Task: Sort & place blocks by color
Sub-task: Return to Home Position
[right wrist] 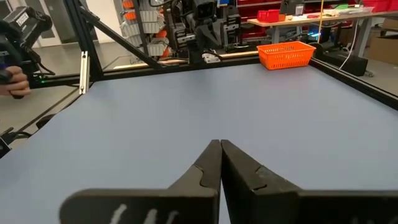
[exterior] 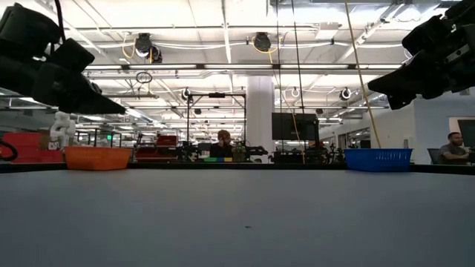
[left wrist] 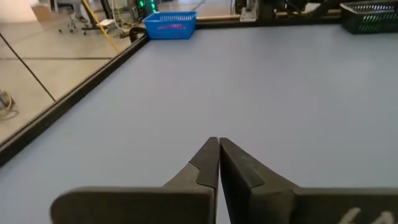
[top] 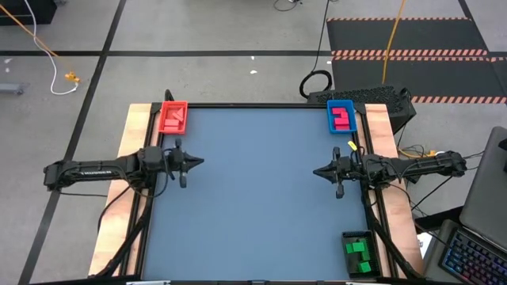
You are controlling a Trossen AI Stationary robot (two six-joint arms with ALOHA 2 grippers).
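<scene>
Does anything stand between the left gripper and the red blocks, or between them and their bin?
Nothing visible does. The left gripper, shut, hangs at the left edge of the mat; only mat lies between it and the red blocks, already in the red bin at that side's corner. The right gripper waits opposite.

A grey floor (top: 238, 32) crossed by dark lines is shown in the high view, with a hazard-striped black mat (top: 404, 36) at upper right. In the low view a white column (exterior: 260, 111) is seen at centre under ceiling lamps (exterior: 261, 41), and a person (exterior: 451, 144) is seated at far right.
</scene>
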